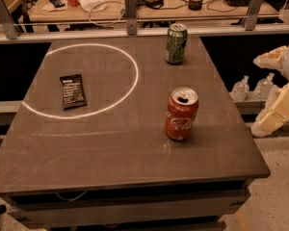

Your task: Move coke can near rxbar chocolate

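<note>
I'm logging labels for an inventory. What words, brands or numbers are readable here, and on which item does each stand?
"Coca-Cola": white script on the side of the coke can.
rxbar chocolate: white lettering on the black wrapper, too small to read.
green can: its markings cannot be read.
gripper, beyond the right edge of the table: no text visible on it.
</note>
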Available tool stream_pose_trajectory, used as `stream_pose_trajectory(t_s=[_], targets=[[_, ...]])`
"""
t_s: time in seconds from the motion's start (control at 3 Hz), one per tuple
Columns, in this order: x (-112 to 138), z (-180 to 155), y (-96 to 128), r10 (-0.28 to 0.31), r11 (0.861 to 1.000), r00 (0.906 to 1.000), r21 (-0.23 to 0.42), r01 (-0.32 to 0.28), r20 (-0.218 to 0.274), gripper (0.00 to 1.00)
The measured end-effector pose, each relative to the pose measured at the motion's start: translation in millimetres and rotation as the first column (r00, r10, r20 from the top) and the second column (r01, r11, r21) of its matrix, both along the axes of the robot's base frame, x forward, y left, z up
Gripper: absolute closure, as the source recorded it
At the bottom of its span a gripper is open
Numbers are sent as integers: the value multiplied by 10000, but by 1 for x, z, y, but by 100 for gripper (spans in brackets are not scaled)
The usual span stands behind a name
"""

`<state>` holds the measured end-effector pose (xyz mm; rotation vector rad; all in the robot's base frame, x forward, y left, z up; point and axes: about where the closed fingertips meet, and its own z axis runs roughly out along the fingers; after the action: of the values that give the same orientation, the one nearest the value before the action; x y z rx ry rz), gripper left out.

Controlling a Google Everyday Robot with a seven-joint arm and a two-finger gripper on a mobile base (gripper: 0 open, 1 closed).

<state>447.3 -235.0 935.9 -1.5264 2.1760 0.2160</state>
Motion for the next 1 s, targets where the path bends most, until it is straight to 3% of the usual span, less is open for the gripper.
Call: stream_pose_trajectory(t_s=[0.33, 0.67, 1.0], targets=[[2, -29, -2, 234, 9745, 9969, 2209, -394, 745, 0], [-15, -33, 11, 753, 8972, 9845, 4200, -1363, 1586, 0], [-34, -19, 38, 1170, 7850, 9739, 5826, -2106, 1944, 0]])
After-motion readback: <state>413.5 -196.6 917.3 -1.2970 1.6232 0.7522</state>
